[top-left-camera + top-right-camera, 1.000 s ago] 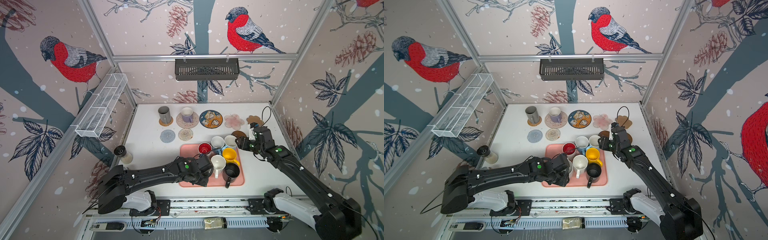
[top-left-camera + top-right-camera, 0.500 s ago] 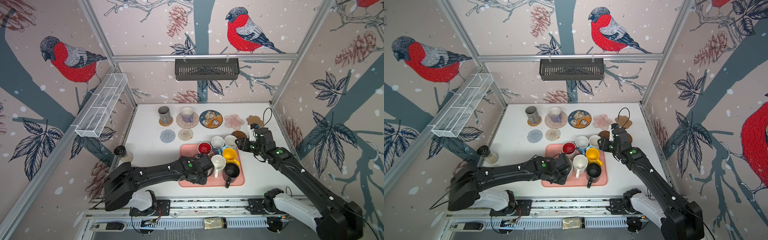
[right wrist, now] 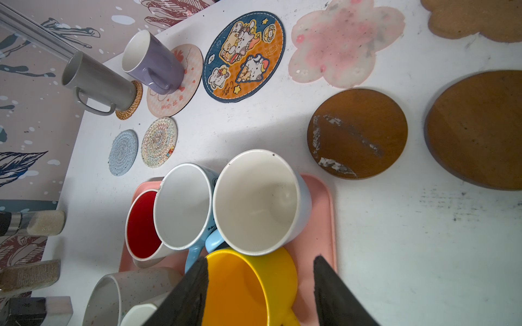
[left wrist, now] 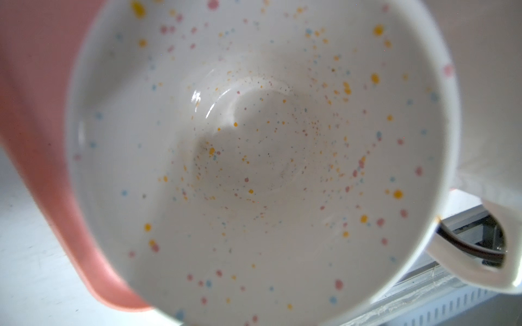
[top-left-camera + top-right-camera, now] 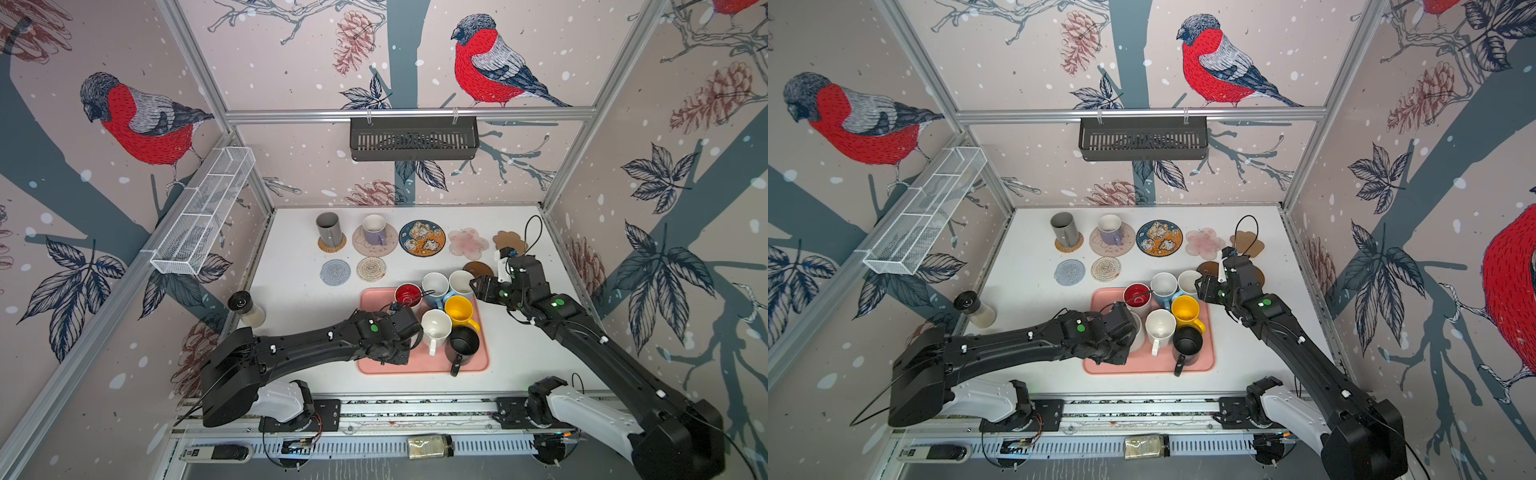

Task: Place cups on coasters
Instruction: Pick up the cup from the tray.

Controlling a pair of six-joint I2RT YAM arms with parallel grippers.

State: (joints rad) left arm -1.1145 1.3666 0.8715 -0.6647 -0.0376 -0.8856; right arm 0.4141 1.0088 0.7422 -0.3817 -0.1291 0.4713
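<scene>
Where both top views hide the L gripper (image 5: 1128, 328) tips over the pink tray (image 5: 419, 365), L wrist cam shows only the speckled white mug (image 4: 254, 155) interior; jaws: can't tell. R gripper (image 3: 261, 265) jaws apart over yellow mug (image 3: 234, 290). Mugs: 9 total, 7 on tray, grey mug (image 5: 329, 228) & lavender mug (image 5: 374, 230) on coasters (image 5: 422, 238). Coasters: 9, 7 bare

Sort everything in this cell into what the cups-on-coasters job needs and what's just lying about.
Job: grey mug, lavender mug, red-inside mug, yellow mug, black mug, speckled mug; grey woven coaster, cream woven coaster, blue cartoon coaster, pink flower coaster, brown disc.

Lying about: pink tray, black-capped jar, white wire basket, black wall basket.
</scene>
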